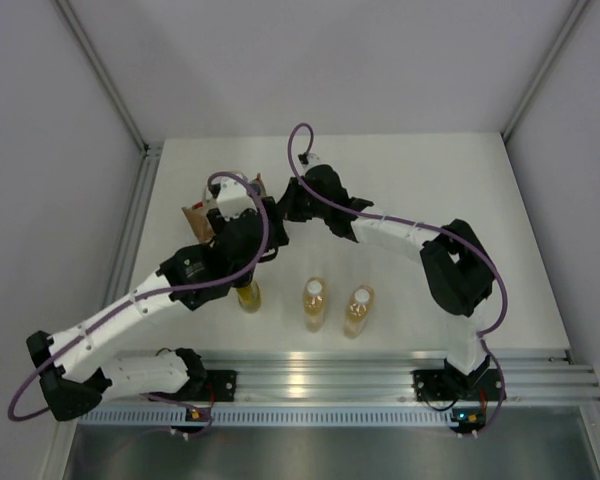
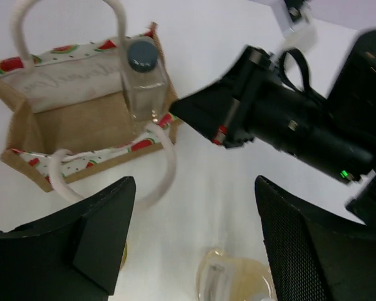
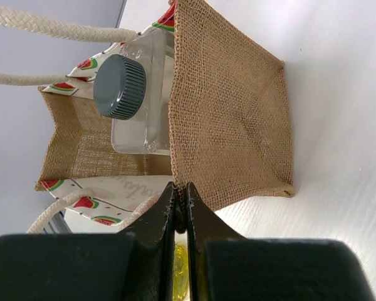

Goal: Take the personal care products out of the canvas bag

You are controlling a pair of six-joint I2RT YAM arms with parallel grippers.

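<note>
Near edge, top view: three bottles stand upright in a row on the table (image 1: 430, 170), outside the bag. The yellow bottle (image 1: 248, 295) is at the left, partly under the left arm. The first amber bottle (image 1: 314, 303) is in the middle and the second amber bottle (image 1: 358, 310) at the right, each with a white cap and set apart from its neighbour.

Left gripper (image 2: 194, 182): the jaws are spread wide and nothing is held between them. In its wrist view one amber bottle is seen blurred at 6 o'clock, below the gap. The fingers (image 2: 81, 238) are not touching the bag. The left arm is stretched from its base toward 1 o'clock, the wrist bent down over the near side of the bag.

The canvas bag (image 2: 94, 122) sits upright on the table at 11 o'clock from the left gripper, mouth open and rope handles (image 2: 163, 163) slack. The clear bottle (image 2: 142, 81) stands inside, against the bag's right end wall, its dark grey cap (image 3: 120, 86) above the rim.

Right gripper (image 3: 182, 191): the fingers are pressed fully together. The tips are set against the outer edge of the bag's end wall. Whether fabric is pinched cannot be told. The right arm is raised from its base to a folded elbow, then reaches toward 9 o'clock across the table to the bag.
</note>
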